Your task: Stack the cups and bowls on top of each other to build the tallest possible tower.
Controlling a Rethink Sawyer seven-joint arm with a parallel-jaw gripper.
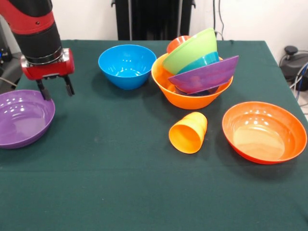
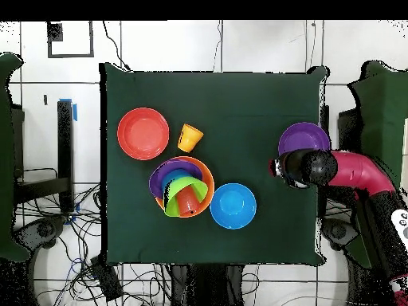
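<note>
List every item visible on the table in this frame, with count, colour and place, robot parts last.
Tower: one, big orange bowl holding tilted purple, blue and green bowls and a red-orange cup; table's far middle in the front view.
Blue bowl: one, upright, left of the tower, apart.
Red-orange bowl: one, upright, front right.
Purple bowl: one, at the left edge.
Yellow-orange cup: one, on its side, in front of the tower.
Tablecloth: one, dark green.
Gripper: open, over the purple bowl's far rim.

Purple bowl cropped at left edge
</note>
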